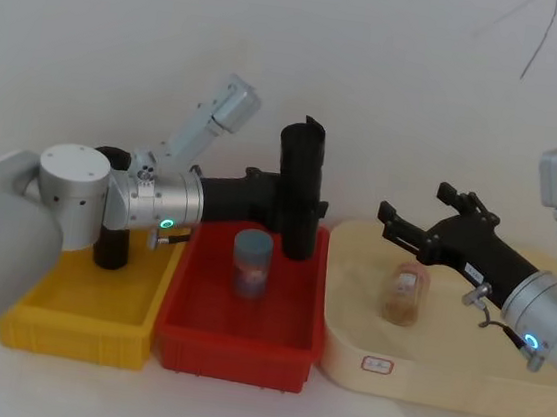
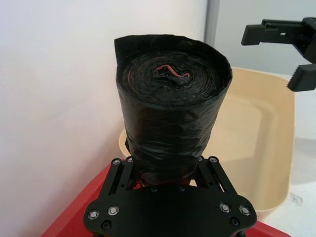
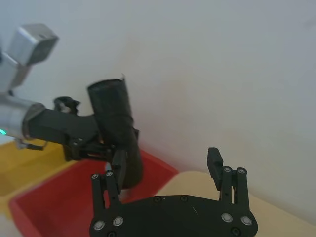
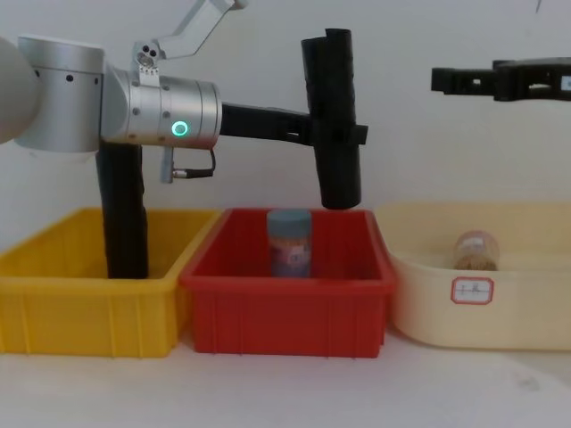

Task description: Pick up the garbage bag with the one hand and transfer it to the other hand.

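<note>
the garbage bag [image 1: 300, 161] hangs clear above the back right corner of the red bin [image 1: 242, 350]. its long axis is near upright with a slight lean, and the green-ringed left gripper [image 1: 299, 207] is clamped around its middle. the blue-ringed right gripper [image 1: 412, 204] hovers over the beige tray [image 1: 440, 380], fingers spread wide, pointing toward the bag but well apart from it. the bag lies to that gripper's left, and its free upper end looks like the place to take it.
</note>
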